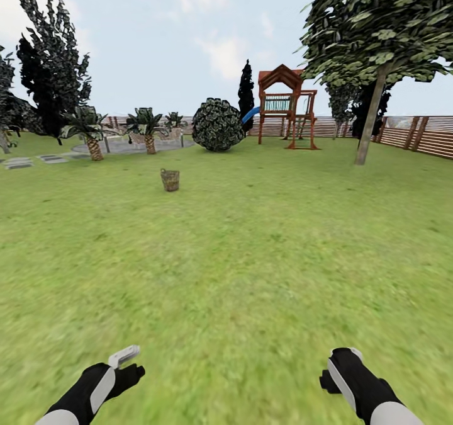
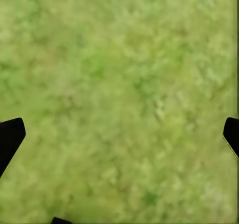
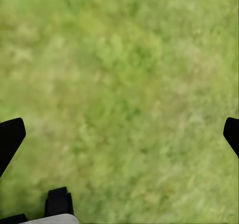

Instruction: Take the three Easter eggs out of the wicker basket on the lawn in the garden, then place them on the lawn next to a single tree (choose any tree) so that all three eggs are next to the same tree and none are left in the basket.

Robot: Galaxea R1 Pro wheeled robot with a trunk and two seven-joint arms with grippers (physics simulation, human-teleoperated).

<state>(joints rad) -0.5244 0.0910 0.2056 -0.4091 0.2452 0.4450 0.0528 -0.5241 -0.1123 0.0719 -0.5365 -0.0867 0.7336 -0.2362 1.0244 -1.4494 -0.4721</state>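
While the head camera is looking out across the wide mottled green lawn (image 1: pixel 251 255), the brown woven wicker basket (image 1: pixel 170 179) is standing upright on the grass well ahead, left of centre; its contents are too small to make out. Further back, a round dark-leaved bush (image 1: pixel 218 124) is sitting beside a wooden playset with a blue slide (image 1: pixel 286 107), and a brown slatted fence (image 1: pixel 415 135) is running along the right. A tall tree with a pale straight trunk and green canopy (image 1: pixel 371 123) is rising on the right, well apart from the basket. At the bottom edge, the left claw (image 1: pixel 129 362) and the right claw (image 1: pixel 343 368) are hovering over bare grass, their spread unclear from here.

From the left wrist, the black fingertips (image 2: pixel 10 137) are standing wide apart at opposite edges, nothing between them but blurred grass.

From the right wrist, the fingertips (image 3: pixel 10 137) are likewise spread wide over grass.
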